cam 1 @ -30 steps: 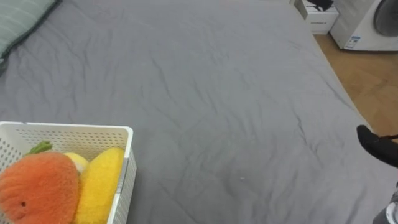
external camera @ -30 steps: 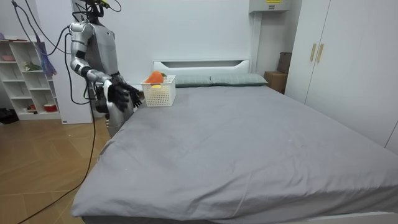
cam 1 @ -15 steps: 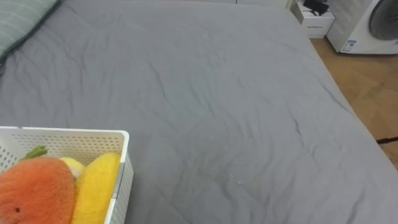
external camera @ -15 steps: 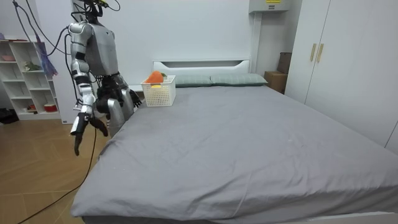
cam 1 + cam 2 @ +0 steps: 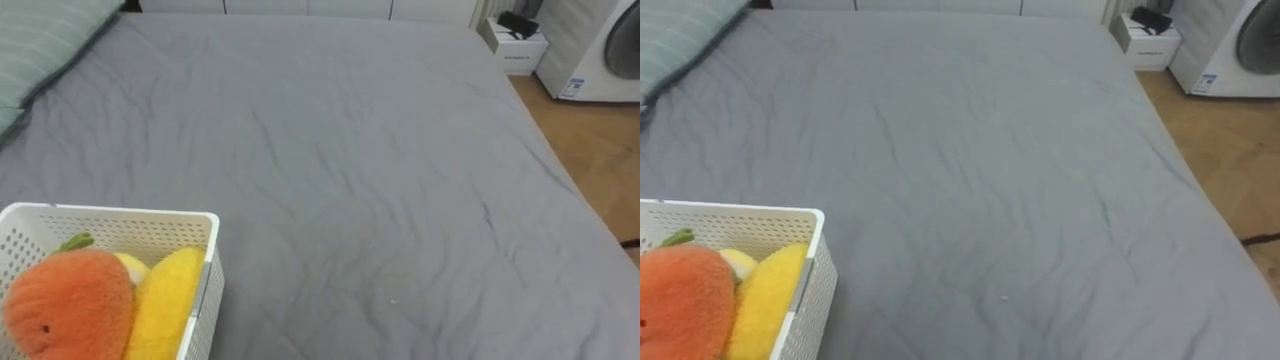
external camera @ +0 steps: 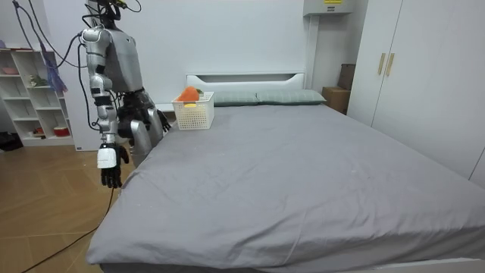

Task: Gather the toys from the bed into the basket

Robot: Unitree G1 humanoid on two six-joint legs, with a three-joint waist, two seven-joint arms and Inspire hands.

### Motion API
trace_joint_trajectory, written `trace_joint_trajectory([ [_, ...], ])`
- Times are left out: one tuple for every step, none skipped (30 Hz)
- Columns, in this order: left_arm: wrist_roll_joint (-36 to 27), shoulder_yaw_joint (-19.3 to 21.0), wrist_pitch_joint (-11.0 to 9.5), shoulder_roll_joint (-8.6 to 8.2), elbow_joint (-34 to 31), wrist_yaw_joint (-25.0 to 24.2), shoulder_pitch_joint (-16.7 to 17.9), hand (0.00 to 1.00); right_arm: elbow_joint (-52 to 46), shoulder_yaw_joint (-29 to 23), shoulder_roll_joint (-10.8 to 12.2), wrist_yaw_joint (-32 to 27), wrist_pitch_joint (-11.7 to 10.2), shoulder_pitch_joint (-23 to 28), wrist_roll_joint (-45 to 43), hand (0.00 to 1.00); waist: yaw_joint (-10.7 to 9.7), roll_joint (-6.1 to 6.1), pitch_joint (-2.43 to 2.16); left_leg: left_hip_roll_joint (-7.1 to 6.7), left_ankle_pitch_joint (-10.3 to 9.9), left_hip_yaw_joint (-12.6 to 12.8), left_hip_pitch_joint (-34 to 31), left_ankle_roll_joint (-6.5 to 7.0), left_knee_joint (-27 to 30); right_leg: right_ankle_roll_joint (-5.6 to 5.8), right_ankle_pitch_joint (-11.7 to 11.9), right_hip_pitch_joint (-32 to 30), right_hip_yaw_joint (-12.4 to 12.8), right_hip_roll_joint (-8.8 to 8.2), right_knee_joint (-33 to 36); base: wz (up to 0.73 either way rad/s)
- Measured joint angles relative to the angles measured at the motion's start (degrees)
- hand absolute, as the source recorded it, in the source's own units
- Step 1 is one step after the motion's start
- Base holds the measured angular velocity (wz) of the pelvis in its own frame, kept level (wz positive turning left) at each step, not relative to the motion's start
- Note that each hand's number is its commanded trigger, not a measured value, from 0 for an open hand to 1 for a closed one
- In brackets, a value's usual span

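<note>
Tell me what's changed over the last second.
The right hand, which reached out at the bed's edge, has swung down to hang by the robot's side. The white basket with its plush toys stayed put on the bed.

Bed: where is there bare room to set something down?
The grey sheet is bare from the white basket rightward to the bed's edge and up to the pillow. Crowded only inside the basket, full of plush toys.

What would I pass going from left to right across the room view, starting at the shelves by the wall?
White shelves → the robot's right hand, hanging at its side → white basket holding toys → pillows → white wardrobe.
</note>
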Motion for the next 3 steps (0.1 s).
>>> trace_joint_trajectory([
  [0.0, -0.6, 0.1, -0.27, 0.0, 0.1, 0.0, 0.0, -0.3, 0.0, 0.2, 0.0, 0.0, -1.0, 0.0, 0.0, 0.1, 0.19, 0.06, -0.01, 0.0, 0.0, -0.1, 0.0, 0.0, 0.0, 0.0, 0.1, 0.0, 0.0, 0.0, 0.0],
  [0.1, -1.5, 0.1, -0.51, 0.0, 0.3, 0.0, 0.0, -1.0, 0.1, 0.5, 0.0, -0.1, -1.8, 0.3, 0.0, 0.1, 0.38, 0.08, -0.01, 0.0, -0.1, -0.1, 0.0, 0.0, 0.0, 0.0, 0.1, -0.1, 0.0, -0.2, 0.0],
  [0.3, -1.8, 0.1, -0.63, 0.0, 0.4, 0.0, 0.0, -1.4, 0.2, 0.7, 0.0, -0.1, -2.1, 0.6, 0.0, 0.1, 0.43, 0.07, 0.01, 0.0, -0.1, -0.1, 0.0, 0.0, -0.01, 0.0, 0.1, -0.1, 0.01, -0.2, 0.0],
])
